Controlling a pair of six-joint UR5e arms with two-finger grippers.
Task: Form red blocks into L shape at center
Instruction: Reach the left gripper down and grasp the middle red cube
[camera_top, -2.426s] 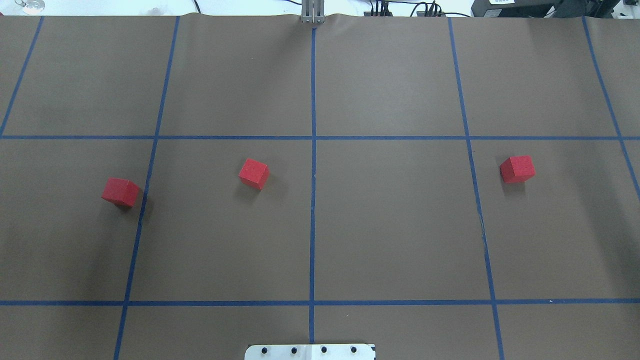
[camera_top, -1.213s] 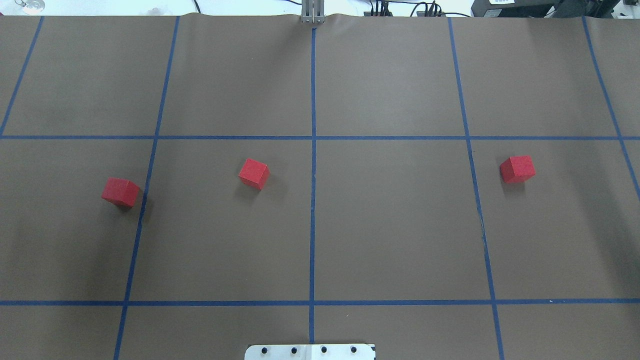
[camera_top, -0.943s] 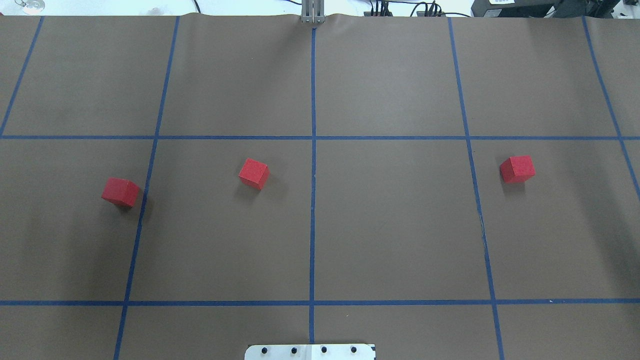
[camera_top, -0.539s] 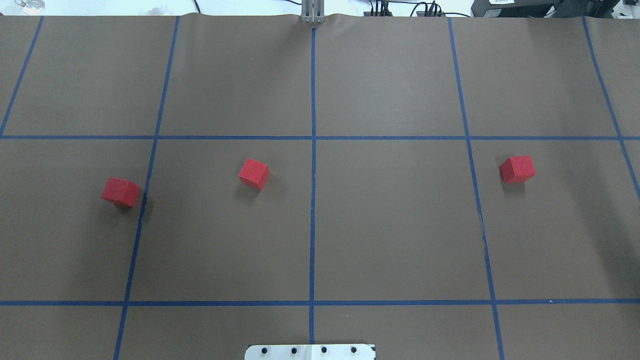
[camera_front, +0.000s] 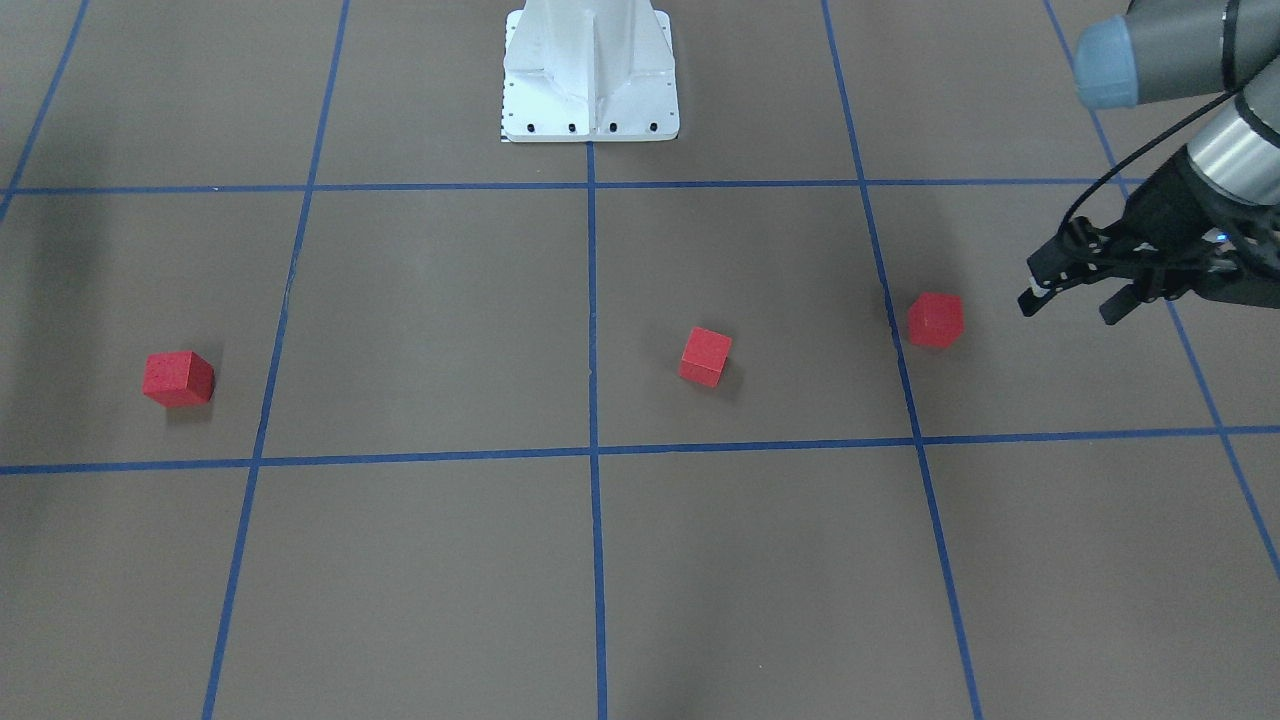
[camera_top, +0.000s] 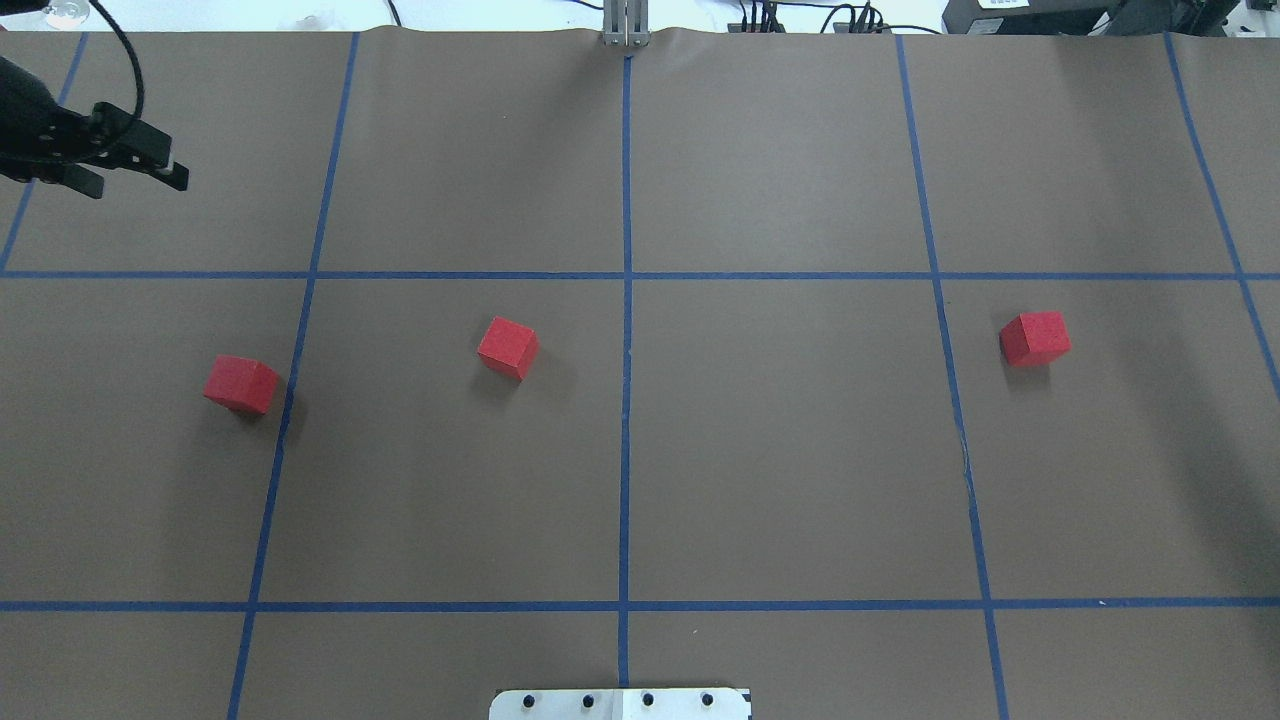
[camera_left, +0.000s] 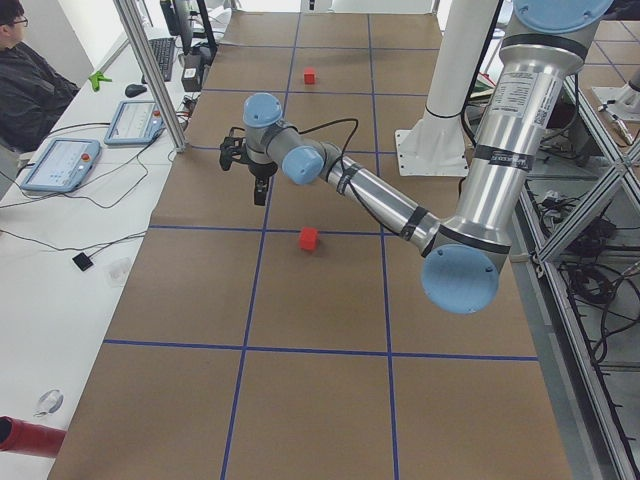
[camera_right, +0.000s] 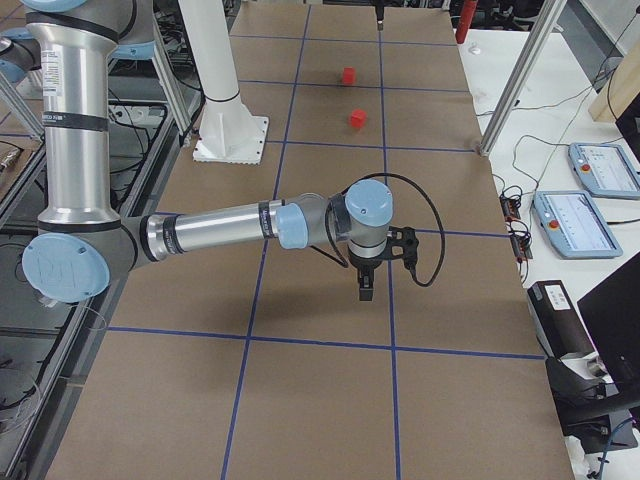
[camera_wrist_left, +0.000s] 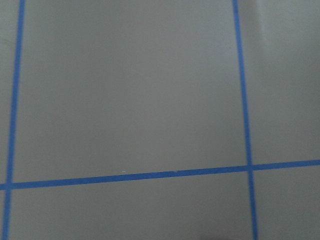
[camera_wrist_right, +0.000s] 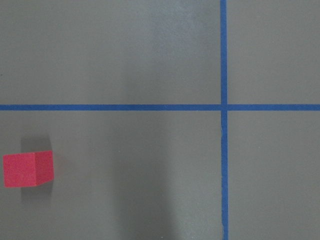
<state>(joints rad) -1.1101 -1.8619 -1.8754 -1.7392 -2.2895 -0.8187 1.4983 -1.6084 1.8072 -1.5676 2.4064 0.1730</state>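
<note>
- The black two-finger left gripper (camera_front: 1068, 308) is seen with its fingers spread wide and nothing held between them. It is carried above the brown gridded surface (camera_top: 800, 450) on the robot's far left, near the left cube but apart from it.
- The right gripper (camera_right: 364, 288) is shown only in the exterior right view, with its fingers wide open.
- Three small matte red cubes are seen lying well apart in one row of squares: the left cube (camera_top: 241, 385) just beside a blue tape line, the middle cube (camera_top: 508, 347), and the right cube (camera_top: 1035, 338).
- The centre crossing of blue tape lines (camera_top: 627, 275) is approached most closely by the middle cube, which lies to the robot's left of it and on the robot's side.
</note>
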